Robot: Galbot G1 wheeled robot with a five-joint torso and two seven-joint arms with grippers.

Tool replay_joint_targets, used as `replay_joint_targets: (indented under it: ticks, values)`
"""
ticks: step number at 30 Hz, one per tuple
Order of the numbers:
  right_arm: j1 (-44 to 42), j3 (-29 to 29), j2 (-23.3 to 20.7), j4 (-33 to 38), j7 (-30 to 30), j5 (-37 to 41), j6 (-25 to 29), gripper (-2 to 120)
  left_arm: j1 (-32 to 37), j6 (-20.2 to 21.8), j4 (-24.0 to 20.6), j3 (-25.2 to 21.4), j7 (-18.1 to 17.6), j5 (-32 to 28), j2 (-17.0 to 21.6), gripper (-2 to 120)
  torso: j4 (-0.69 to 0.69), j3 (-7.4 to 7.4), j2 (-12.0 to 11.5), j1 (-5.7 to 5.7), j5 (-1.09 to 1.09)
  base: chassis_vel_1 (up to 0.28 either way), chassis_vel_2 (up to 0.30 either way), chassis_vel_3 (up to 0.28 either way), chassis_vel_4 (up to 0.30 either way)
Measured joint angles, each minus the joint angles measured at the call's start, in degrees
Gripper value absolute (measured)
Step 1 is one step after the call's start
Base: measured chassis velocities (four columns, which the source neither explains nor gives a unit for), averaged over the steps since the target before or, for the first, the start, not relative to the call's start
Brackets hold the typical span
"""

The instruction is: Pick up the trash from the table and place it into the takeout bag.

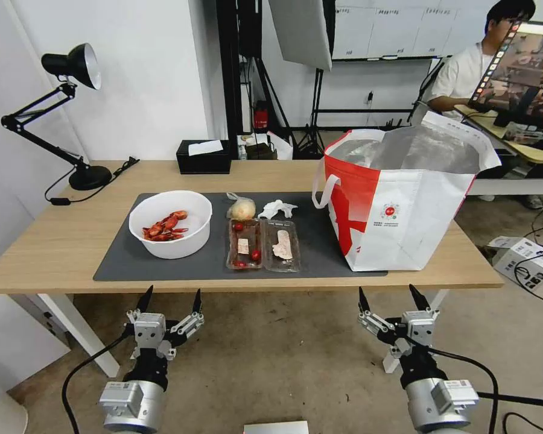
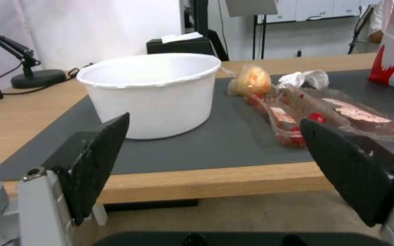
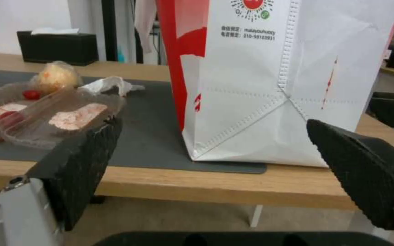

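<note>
Trash: four pieces, all lying on the dark grey mat [image 1: 163, 265] of the table [image 1: 54, 241]; none is in the bag yet.
Bowl [image 1: 171, 223]: white, round, red crayfish shells inside; at 9 o'clock of the tray.
Tray [image 1: 262, 244]: clear hinged plastic, lying open with food scraps, mid-mat.
Small bag [image 1: 241, 209]: clear, a beige lump inside, at 11 o'clock of the tray, just beside it.
Tissue [image 1: 276, 208]: crumpled, white, at 1 o'clock of the tray.
Takeout bag [image 1: 398, 205]: upright at 3 o'clock of the tray, mouth open, foil lining showing.
Left gripper [image 1: 169, 297]: below the table's near edge, at 6 o'clock of the bowl; fingers spread wide, holding nothing.
Right gripper [image 1: 391, 293]: below the near edge, at 6 o'clock of the bag; fingers spread wide, holding nothing.
Progress: judged at the start; all four pieces remain to be picked up and dropped in.
</note>
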Motion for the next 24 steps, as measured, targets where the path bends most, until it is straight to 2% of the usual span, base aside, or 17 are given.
replay_joint_targets:
  ticks: [19, 20, 21, 22, 24]
  values:
    - [0.0, 0.0, 0.0, 0.0, 0.0, 0.0, 0.0, 100, 0.0, 0.0, 0.0, 0.0, 0.0, 0.0, 0.0, 100, 0.00, 0.00, 0.0, 0.00, 0.00, 0.000, 0.000, 0.000, 0.000]
    - [0.9, 0.2, -1.1, 0.0, 0.0, 1.0, -0.2, 100, -0.4, 0.1, 0.0, 0.0, -0.1, -0.6, 0.4, 100, 0.02, 0.00, 0.0, 0.00, -0.01, 0.000, 0.000, 0.000, 0.000]
    - [3.1, 0.6, -3.6, 0.0, -0.1, 4.0, -1.1, 100, -2.9, 1.3, -1.2, 0.0, -2.4, -4.3, 3.2, 100, 0.00, 0.00, 0.0, -0.01, -0.01, 0.000, 0.000, 0.000, 0.000]
    - [3.1, 0.6, -3.6, 0.0, -0.1, 4.0, -1.1, 100, -2.9, 1.3, -1.2, 0.0, -2.4, -4.3, 3.2, 100, 0.00, 0.00, 0.0, -0.01, -0.01, 0.000, 0.000, 0.000, 0.000]
    - [9.2, 2.1, -10.5, -0.4, -0.6, 12.2, -3.8, 100, -9.2, 4.2, -4.1, -0.2, -8.1, -13.4, 10.2, 100, -0.01, 0.01, 0.0, 0.01, 0.02, 0.000, 0.000, 0.000, 0.000]
